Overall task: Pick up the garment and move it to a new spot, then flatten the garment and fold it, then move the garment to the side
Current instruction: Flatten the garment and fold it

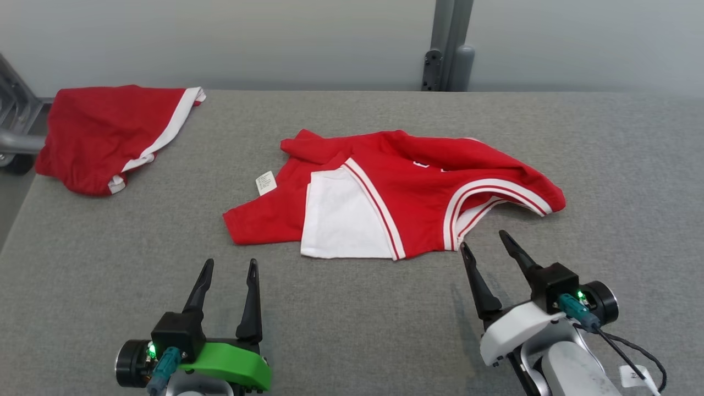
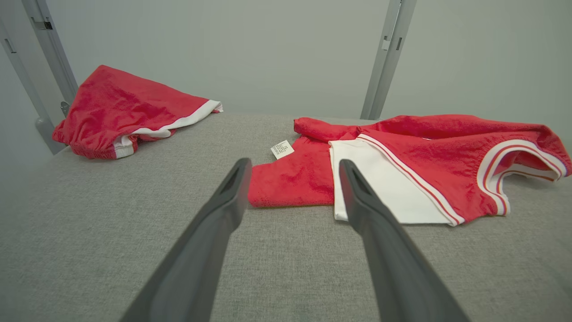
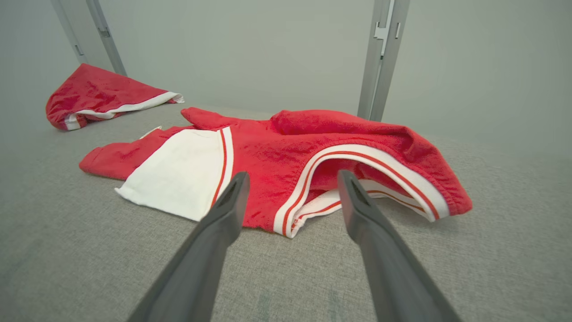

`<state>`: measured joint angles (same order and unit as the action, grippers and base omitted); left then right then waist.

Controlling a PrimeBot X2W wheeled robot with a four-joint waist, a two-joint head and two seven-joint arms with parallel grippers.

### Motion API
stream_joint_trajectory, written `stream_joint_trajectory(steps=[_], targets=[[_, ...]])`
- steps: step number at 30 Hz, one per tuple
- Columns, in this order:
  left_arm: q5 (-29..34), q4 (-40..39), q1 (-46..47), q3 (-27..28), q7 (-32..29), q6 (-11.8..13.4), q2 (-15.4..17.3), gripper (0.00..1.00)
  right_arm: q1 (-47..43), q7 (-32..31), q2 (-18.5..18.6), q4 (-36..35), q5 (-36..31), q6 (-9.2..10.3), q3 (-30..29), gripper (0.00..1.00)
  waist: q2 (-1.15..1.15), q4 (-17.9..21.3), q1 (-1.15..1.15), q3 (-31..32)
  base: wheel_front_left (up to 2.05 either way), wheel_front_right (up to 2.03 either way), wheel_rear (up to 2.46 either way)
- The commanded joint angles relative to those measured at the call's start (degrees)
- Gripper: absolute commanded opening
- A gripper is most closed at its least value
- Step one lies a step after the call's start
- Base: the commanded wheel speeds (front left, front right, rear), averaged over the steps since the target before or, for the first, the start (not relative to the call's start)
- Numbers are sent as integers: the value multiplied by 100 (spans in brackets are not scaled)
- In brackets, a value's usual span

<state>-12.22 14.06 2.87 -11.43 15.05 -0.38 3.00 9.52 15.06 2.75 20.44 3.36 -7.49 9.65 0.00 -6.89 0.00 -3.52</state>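
**Garment** [image 1: 418, 181]: one red sleeveless jersey with a white panel and red-and-white striped trim. It lay rumpled and partly doubled over itself on the grey cloth-covered table [image 1: 352, 335], just ahead of both pairs of fingertips and held by neither.
- White panel [image 1: 344, 217]: faced up along the near edge, ahead of the left fingers and slightly to their right.
- Trimmed armhole [image 1: 489, 201]: gaped directly beyond the right fingertips, with its upper edge arched clear of the table.
- Care label [image 1: 265, 182]: small and white, it stuck out from the red portion beyond the left fingertips.

**Left gripper** [image 1: 231, 264]: green shell. Its fingers were spread with nothing between them and pointed at the garment's near red corner. The tips were over bare table, short of the fabric.

**Right gripper** [image 1: 484, 240]: white shell. Its fingers were spread and empty, angled toward the armhole. The tips were just beside the striped edge, nearer the cloth than the left pair.

**Second red piece** [image 1: 104, 137]: it had a white band and was bunched. It lay far beyond and to the left of the left fingers, at the table's far corner, well apart from the garment.

**Grey post** [image 1: 448, 44]: upright behind the table's far edge, beyond the garment, against a pale wall.
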Motion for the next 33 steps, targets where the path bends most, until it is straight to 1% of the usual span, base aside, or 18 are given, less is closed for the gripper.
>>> stream_joint_trajectory(steps=[1,5,10,14,18,20,21,22,25,27,33], targets=[[-16,-11,130,-25,19,-8,1,100,183,19,25,237,-78,0,71,100,0,-457,0,-313,0,0,0],[-85,-30,183,-80,18,23,-8,100,654,19,28,1093,-237,0,375,100,0,-800,0,-427,0,0,0],[-237,-67,207,-192,19,101,-9,100,1160,18,90,2012,-345,1,538,100,0,-1130,0,-492,0,0,0],[-322,-96,206,-270,19,146,-11,100,1476,19,144,2574,-388,1,594,100,0,-1322,0,-538,0,0,0],[-365,-113,206,-315,19,198,-11,100,1705,18,169,3056,-425,0,670,99,0,-1417,0,-578,0,0,0],[-380,-120,195,-328,19,210,-11,100,1765,4,160,3252,-382,0,692,44,0,-1433,0,-588,0,0,0],[-388,-126,187,-322,19,224,-11,100,1780,3,157,3310,-365,0,709,40,0,-1426,0,-589,0,0,0],[-389,-130,174,-307,19,238,-11,100,1788,3,155,3333,-363,0,728,0,0,-1407,0,-584,0,0,0],[-351,-100,125,-262,19,242,-11,100,1736,1,170,3280,-331,0,782,0,0,-1292,0,-556,0,0,0],[-306,-87,118,-248,19,231,-11,100,1658,4,193,3104,-276,1,784,0,0,-1183,0,-525,0,0,0],[-214,-74,100,-196,19,191,-8,100,1261,12,335,2262,-85,1,703,0,0,-741,0,-421,0,0,0]])
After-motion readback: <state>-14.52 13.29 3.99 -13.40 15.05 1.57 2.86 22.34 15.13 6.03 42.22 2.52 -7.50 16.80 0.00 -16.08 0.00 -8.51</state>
